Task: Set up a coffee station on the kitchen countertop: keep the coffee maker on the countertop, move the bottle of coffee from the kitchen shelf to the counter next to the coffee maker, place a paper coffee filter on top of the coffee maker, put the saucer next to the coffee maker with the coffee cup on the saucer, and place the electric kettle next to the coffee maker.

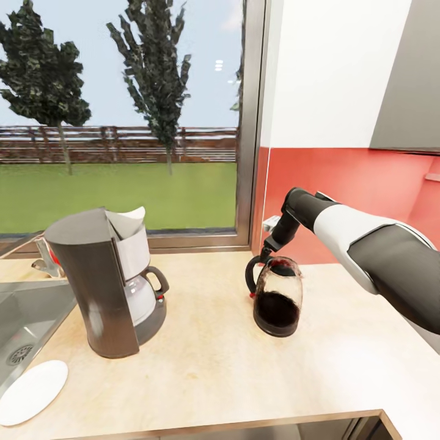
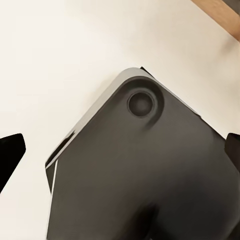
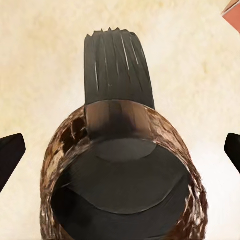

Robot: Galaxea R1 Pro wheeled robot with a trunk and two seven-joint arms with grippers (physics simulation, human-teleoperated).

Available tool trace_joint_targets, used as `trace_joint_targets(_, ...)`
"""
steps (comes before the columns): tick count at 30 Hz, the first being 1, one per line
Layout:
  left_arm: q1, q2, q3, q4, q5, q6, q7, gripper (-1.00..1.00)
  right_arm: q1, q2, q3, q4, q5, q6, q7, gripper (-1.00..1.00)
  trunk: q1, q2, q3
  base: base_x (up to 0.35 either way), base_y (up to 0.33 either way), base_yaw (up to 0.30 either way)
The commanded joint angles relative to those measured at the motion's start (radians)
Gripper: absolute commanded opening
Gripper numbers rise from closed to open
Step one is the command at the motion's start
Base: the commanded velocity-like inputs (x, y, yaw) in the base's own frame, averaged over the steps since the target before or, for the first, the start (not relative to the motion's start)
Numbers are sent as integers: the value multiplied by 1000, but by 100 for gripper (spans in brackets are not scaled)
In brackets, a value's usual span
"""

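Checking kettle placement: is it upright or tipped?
Upright: the electric kettle stands on its base on the countertop, handle vertical, right gripper above it.

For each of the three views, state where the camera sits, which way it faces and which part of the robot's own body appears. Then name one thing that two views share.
Head view: on the robot's head, facing forward and down over the countertop toward the window; the right arm reaches to the electric kettle.
Left wrist view: on the left arm, facing down at a dark grey panel; dark fingertips at the edges.
Right wrist view: on the right arm, facing down onto the kettle; fingertips spread wide.
Shared: the kettle, in the head and right wrist views.
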Motion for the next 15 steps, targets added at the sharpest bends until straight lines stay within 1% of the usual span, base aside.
trace_joint_targets(1, 0, 0, 8, -2, -2, -1, -2, 100, -1, 1, -6, 2, 8, 4, 3, 100, 4, -8, -5, 0, 0, 0)
trace_joint_targets(15, 0, -2, 7, -1, -2, -1, -2, 100, 5, 0, -6, 2, 8, 4, 2, 100, 58, -106, -48, 0, 0, 0)
